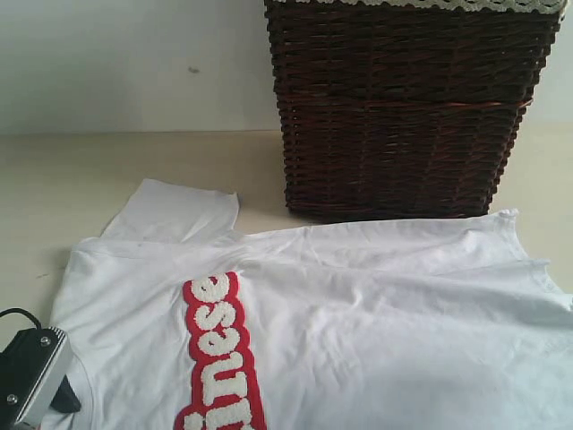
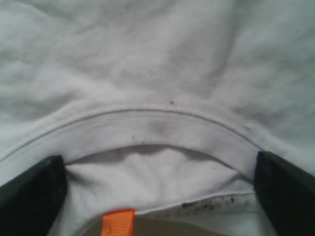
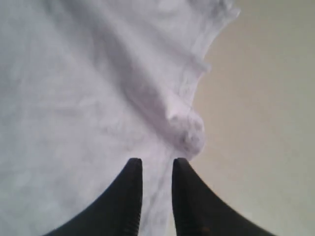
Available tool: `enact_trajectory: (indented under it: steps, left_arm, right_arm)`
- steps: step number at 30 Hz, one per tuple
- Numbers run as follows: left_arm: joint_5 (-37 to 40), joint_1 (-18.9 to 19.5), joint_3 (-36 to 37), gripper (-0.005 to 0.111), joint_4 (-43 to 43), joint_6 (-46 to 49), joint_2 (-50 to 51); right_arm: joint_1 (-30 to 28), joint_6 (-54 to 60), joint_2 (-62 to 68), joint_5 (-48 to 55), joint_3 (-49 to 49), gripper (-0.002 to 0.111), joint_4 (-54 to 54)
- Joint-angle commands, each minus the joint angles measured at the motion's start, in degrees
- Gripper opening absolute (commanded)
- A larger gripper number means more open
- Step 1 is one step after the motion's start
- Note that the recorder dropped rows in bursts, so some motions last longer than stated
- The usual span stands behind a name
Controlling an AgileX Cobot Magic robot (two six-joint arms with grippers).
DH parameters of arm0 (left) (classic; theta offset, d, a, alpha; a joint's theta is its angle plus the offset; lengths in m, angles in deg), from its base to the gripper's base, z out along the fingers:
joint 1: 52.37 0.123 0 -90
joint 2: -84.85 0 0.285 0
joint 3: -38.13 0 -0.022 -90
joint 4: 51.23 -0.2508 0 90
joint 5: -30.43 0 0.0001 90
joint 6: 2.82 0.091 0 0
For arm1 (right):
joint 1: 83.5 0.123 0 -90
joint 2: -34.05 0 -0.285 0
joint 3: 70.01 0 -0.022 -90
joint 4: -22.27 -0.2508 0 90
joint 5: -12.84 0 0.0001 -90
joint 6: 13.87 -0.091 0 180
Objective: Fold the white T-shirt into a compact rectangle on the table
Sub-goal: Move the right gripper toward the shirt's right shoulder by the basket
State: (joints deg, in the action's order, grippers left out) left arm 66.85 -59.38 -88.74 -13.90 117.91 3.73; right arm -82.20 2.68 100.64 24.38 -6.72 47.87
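The white T-shirt (image 1: 358, 305) lies spread on the table (image 1: 54, 179), its red-outlined fuzzy letters (image 1: 219, 349) running toward the near edge. One sleeve (image 1: 175, 212) sticks out at the back left. My left gripper (image 2: 160, 189) is open wide over the collar (image 2: 157, 128), one finger on each side of the neck opening, just above the small orange tag (image 2: 118, 222). Its metal wrist housing (image 1: 31, 376) shows at the near left corner. My right gripper (image 3: 156, 164) is partly open above a bunched ridge of the shirt's edge (image 3: 189, 132). It is out of the exterior view.
A dark brown wicker basket (image 1: 403, 107) stands at the back, right behind the shirt's far edge. Bare beige table (image 3: 266, 123) lies beside the shirt's edge in the right wrist view. A pale wall rises behind the table.
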Motion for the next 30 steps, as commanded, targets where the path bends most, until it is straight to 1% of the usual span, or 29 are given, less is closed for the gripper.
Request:
enact_trajectory:
  steps: [1, 3, 4, 7, 9, 11, 14, 15, 17, 20, 22, 23, 26, 30]
  left_arm:
    - [-0.1, -0.3, 0.5, 0.105, -1.1, -0.8, 1.4]
    - [-0.1, -0.3, 0.5, 0.105, -1.1, -0.8, 1.4]
    - [-0.1, -0.3, 0.5, 0.105, -1.1, -0.8, 1.4]
    - [-0.1, -0.3, 0.5, 0.105, -1.1, -0.8, 1.4]
    - [-0.1, -0.3, 0.5, 0.105, -1.1, -0.8, 1.4]
    - [-0.1, -0.3, 0.5, 0.105, -1.1, -0.8, 1.4]
    - [-0.1, -0.3, 0.5, 0.105, -1.1, -0.8, 1.4]
    - [-0.1, -0.3, 0.5, 0.105, -1.1, -0.8, 1.4]
    - [-0.1, -0.3, 0.5, 0.105, -1.1, -0.8, 1.4]
    - [-0.1, -0.3, 0.5, 0.105, -1.1, -0.8, 1.4]
    - [-0.1, -0.3, 0.5, 0.105, -1.1, -0.8, 1.4]
    - [-0.1, -0.3, 0.5, 0.105, -1.1, -0.8, 1.4]
    - [0.1, -0.3, 0.5, 0.105, -1.1, -0.8, 1.4]
    - [0.1, -0.3, 0.5, 0.105, -1.1, -0.8, 1.4]
  right_arm:
    - [0.0, 0.6, 9.6, 16.1, -10.9, 0.023, -2.7]
    - [0.0, 3.9, 10.5, 18.3, -14.8, 0.023, -10.2]
    - [0.0, 8.4, 10.5, 19.4, -16.6, 0.023, -15.0]
    - [-0.1, 28.3, 10.6, 27.3, -22.2, 0.023, -27.3]
    - [-1.8, 41.2, 12.2, 32.1, -26.5, 0.023, -35.3]
    - [-4.6, 52.6, 15.1, 33.1, -30.5, 0.023, -44.7]
    - [-8.5, 64.0, 21.2, 30.5, -34.8, 0.023, -58.4]
    - [-9.2, 66.4, 23.6, 28.7, -36.1, 0.023, -62.0]
    - [-9.8, 67.3, 28.1, 24.6, -38.1, 0.023, -66.0]
    - [-10.0, 65.9, 34.3, 18.7, -40.5, 0.022, -67.3]
    - [-10.0, 66.1, 38.2, 16.8, -40.9, 0.018, -70.0]
    - [-10.0, 67.5, 40.0, 16.0, -41.0, 0.013, -72.0]
    - [-10.0, 74.6, 44.9, 15.7, -41.0, 0.001, -77.2]
    - [-10.0, 82.4, 49.3, 15.5, -41.0, 0.0, -84.7]
